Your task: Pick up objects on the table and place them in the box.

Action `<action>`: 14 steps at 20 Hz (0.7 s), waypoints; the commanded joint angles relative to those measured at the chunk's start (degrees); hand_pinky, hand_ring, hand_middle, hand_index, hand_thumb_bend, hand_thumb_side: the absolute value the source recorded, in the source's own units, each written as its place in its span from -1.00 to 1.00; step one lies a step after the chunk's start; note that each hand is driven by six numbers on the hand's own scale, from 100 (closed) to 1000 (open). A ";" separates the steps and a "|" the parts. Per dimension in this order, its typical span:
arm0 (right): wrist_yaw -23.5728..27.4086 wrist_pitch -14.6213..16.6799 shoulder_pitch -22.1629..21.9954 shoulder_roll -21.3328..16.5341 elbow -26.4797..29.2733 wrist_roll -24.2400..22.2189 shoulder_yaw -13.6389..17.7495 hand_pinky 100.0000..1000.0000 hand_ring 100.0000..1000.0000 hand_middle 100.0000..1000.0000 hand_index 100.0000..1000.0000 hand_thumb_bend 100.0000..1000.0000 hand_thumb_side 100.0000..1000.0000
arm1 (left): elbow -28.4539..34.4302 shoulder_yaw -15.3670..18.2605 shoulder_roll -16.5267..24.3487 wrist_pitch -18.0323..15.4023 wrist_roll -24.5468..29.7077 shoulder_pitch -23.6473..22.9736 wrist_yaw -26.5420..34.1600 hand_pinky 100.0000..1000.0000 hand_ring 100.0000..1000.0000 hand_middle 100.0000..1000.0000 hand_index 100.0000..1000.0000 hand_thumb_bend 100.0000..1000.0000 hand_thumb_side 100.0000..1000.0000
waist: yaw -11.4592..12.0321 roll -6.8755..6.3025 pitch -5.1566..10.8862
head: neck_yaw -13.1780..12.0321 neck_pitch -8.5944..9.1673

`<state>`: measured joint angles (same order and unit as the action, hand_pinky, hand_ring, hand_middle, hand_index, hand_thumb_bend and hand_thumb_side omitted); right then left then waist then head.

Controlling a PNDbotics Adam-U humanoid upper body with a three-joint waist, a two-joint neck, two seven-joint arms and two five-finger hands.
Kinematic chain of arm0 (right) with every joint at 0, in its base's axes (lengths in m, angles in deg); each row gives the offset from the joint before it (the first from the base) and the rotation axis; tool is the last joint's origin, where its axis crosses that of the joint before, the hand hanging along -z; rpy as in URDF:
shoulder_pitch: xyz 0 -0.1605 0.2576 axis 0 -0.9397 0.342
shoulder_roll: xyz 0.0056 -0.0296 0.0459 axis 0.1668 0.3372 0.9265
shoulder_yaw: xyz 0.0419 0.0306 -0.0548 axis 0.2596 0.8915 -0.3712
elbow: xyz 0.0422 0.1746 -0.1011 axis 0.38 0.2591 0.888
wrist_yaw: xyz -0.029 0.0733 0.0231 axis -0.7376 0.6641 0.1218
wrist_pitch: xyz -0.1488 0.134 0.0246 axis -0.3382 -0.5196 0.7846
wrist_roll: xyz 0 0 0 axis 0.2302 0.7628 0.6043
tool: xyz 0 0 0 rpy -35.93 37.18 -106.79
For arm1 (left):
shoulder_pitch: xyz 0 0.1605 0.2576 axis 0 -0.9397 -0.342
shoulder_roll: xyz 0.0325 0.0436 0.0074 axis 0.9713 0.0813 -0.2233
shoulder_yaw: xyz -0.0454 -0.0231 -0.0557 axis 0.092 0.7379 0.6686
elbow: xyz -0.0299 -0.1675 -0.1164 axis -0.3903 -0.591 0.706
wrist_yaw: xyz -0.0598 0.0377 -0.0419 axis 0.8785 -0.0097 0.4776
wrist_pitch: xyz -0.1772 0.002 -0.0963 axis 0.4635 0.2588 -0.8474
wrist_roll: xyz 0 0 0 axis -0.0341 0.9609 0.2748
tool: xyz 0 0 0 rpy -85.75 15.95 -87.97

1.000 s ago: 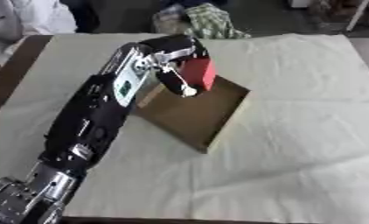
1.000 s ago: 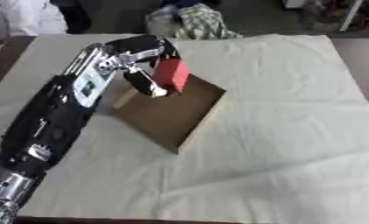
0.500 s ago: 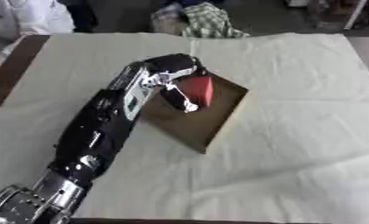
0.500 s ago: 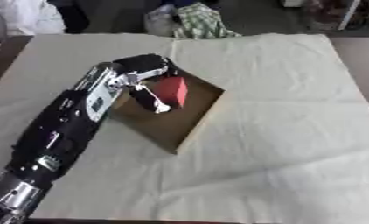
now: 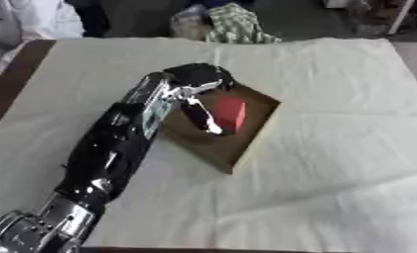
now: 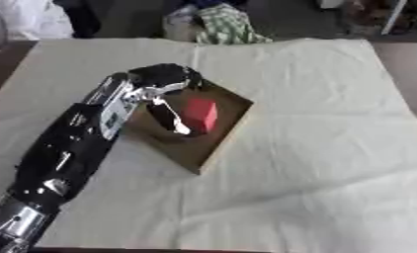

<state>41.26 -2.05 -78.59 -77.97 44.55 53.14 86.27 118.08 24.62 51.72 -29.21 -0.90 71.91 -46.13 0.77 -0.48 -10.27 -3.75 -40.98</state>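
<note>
A red block [image 5: 230,112] lies inside the open brown cardboard box [image 5: 253,135] in the middle of the white-covered table. My left hand [image 5: 197,78] hangs over the box's left part, reaching in from the lower left. Its fingers [image 5: 201,116] slant mostly sideways into the box along the block's left face and do not curl round it. The box's left wall is hidden behind my arm. My right hand shows in no view.
A white cloth [image 5: 333,79] covers the table, with its dark wooden edge [image 5: 13,84] showing at the left. A bundle of green checked fabric [image 5: 236,27] lies just beyond the far edge.
The red block has gone down from above the box into it. My left hand lowered slightly and let the block go.
</note>
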 commanded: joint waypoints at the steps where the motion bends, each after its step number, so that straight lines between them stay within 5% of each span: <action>1: 0.36 -0.05 0.28 -0.64 0.86 -0.11 0.42 0.69 0.49 0.62 0.51 -1.00 0.60 | 0.46 0.49 0.41 -0.46 0.08 0.97 -1.19 0.34 0.58 0.54 0.79 0.37 -0.18 | 0.07 0.27 0.93 | 0.33 0.23; 3: 0.37 -0.06 0.25 -0.62 0.86 -0.14 0.42 0.69 0.49 0.62 0.51 -1.00 0.60 | 0.57 0.73 0.43 -0.47 0.10 1.02 -1.25 0.34 0.59 0.54 0.80 0.37 -0.12 | 0.15 0.28 0.97 | 0.46 0.14; 8: 0.39 -0.01 0.06 -0.67 0.86 -0.17 0.48 0.69 0.49 0.62 0.52 -1.00 0.60 | 2.32 1.08 0.66 -0.08 -0.67 0.95 0.75 0.28 0.54 0.47 0.74 0.00 -0.22 | 0.32 0.45 1.18 | 0.66 0.01; 14: 0.31 0.07 -0.29 -0.87 0.86 -0.02 0.69 0.69 0.50 0.62 0.52 -1.00 0.60 | 11.01 1.37 2.11 2.16 -0.25 0.87 7.37 0.21 0.49 0.43 0.72 -0.22 -0.35 | 0.62 0.52 1.54 | 0.93 -0.24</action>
<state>41.28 -2.08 -78.99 -77.74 44.55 53.09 86.35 126.13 25.40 52.41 -27.68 -1.11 71.74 -40.32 1.38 -0.21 -9.75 -2.95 -41.18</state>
